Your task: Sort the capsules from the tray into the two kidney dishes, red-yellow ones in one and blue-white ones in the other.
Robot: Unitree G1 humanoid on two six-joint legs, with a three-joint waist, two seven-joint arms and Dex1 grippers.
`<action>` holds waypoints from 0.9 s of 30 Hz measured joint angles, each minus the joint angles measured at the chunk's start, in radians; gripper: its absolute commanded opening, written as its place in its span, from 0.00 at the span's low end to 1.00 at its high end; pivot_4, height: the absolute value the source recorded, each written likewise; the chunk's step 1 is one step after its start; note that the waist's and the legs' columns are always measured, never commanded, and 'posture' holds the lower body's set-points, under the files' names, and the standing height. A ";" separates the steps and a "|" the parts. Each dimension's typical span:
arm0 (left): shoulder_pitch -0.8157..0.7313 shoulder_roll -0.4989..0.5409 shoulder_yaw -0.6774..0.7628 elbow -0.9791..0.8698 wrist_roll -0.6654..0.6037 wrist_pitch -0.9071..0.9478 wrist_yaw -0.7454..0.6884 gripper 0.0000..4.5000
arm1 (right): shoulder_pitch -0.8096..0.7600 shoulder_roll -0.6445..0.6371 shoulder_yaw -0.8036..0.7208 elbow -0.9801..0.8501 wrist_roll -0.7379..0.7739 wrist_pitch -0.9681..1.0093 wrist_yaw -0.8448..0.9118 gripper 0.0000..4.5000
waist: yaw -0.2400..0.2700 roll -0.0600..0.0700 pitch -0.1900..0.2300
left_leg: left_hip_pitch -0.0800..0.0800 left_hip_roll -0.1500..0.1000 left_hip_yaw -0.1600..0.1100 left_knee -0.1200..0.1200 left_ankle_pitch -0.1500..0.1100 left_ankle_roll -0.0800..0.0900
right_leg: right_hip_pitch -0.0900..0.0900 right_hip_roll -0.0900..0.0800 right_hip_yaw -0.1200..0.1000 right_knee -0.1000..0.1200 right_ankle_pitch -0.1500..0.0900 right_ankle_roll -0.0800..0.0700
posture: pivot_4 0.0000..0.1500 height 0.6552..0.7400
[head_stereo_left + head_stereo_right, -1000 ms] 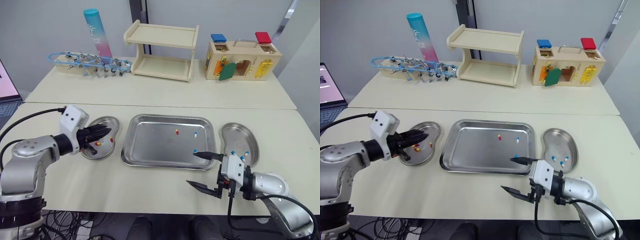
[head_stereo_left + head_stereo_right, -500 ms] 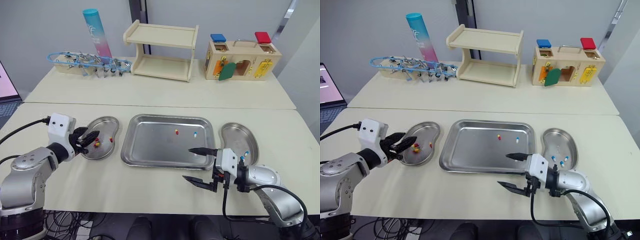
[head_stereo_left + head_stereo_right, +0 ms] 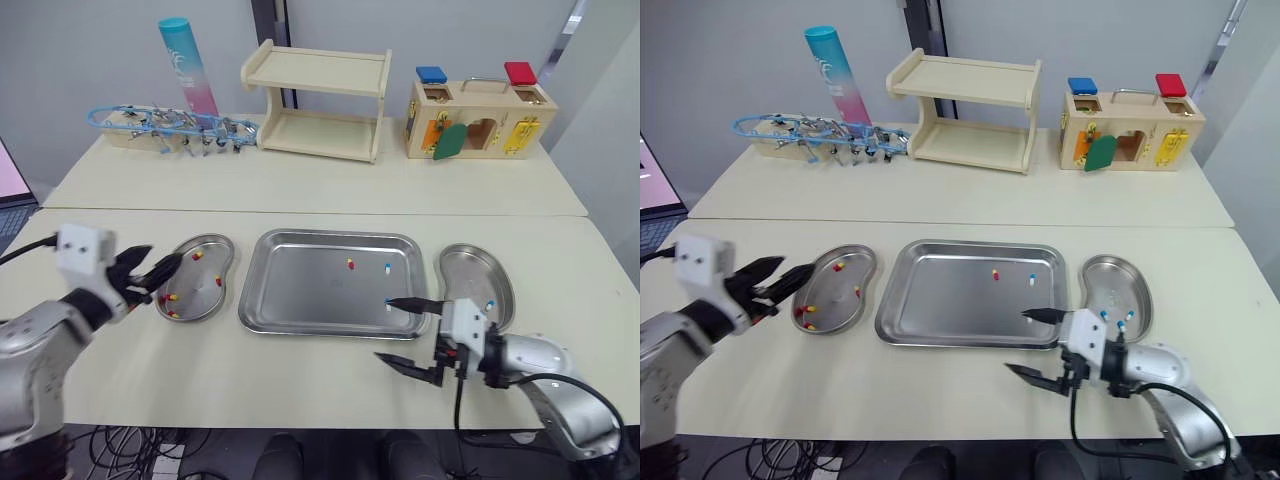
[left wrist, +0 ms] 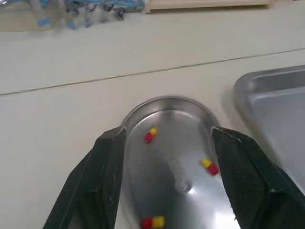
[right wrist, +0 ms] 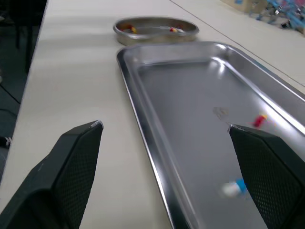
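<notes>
A steel tray (image 3: 300, 290) lies in the middle of the worktop (image 3: 300, 190), close to the front edge, with a kidney dish on each side of it. Three capsules lie in the half of the tray nearer the worktop's right edge. A red-yellow capsule (image 3: 351, 264) and a blue-white capsule (image 3: 387, 268) sit near each other toward the tray's back rim. A second blue-white capsule (image 3: 388, 300) lies closer to its front rim. The left dish (image 3: 195, 275), just beside the tray toward the worktop's left edge, holds several red-yellow capsules (image 3: 218, 282) scattered over its floor. The right dish (image 3: 465, 270), toward the right edge, holds a few blue-white capsules (image 3: 490, 304) near its front end. The left gripper (image 3: 152, 268) hangs just to the left of the left dish with its two black fingers spread apart and nothing between them. In the left wrist view the dish lies ahead between the fingers (image 4: 107, 176). The right gripper (image 3: 384, 330) sits low at the front edge by the tray's front right corner, its fingers wide apart and empty. One fingertip reaches over the tray's front rim right next to the second blue-white capsule, while the other hangs over bare worktop. Along the back edge stand a tube (image 3: 185, 65), a wooden shelf (image 3: 315, 100) and a wooden box (image 3: 478, 120).
</notes>
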 measured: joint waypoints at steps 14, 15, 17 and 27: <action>0.313 0.044 0.082 0.361 0.060 -0.369 -0.290 1.00 | 0.169 -0.324 -0.438 0.425 0.000 -0.183 0.254 1.00 | 0.006 -0.003 -0.001 | 0.002 0.000 0.001 0.000 0.000 0.000 | 0.002 -0.001 0.000 0.000 0.000 0.000 | 1.00 1.00; 0.313 0.044 0.079 0.377 0.064 -0.383 -0.297 1.00 | 0.167 -0.335 -0.447 0.458 -0.001 -0.189 0.268 1.00 | 0.005 -0.003 -0.001 | 0.002 0.000 0.001 0.000 0.000 0.000 | 0.002 -0.001 0.000 0.000 0.000 0.000 | 1.00 1.00; 0.308 0.046 0.070 0.397 0.068 -0.394 -0.303 1.00 | 0.161 -0.355 -0.449 0.521 -0.002 -0.201 0.296 1.00 | 0.004 -0.003 -0.001 | 0.002 0.000 0.001 0.000 0.000 0.000 | 0.002 -0.001 0.000 0.000 0.000 0.000 | 1.00 1.00; 0.307 0.051 0.066 0.423 0.068 -0.425 -0.307 1.00 | 0.055 -0.422 -0.415 0.708 -0.052 -0.261 0.361 1.00 | -0.001 -0.002 -0.001 | 0.002 0.000 0.002 0.000 0.000 0.000 | 0.002 -0.001 0.001 0.000 0.000 0.000 | 1.00 1.00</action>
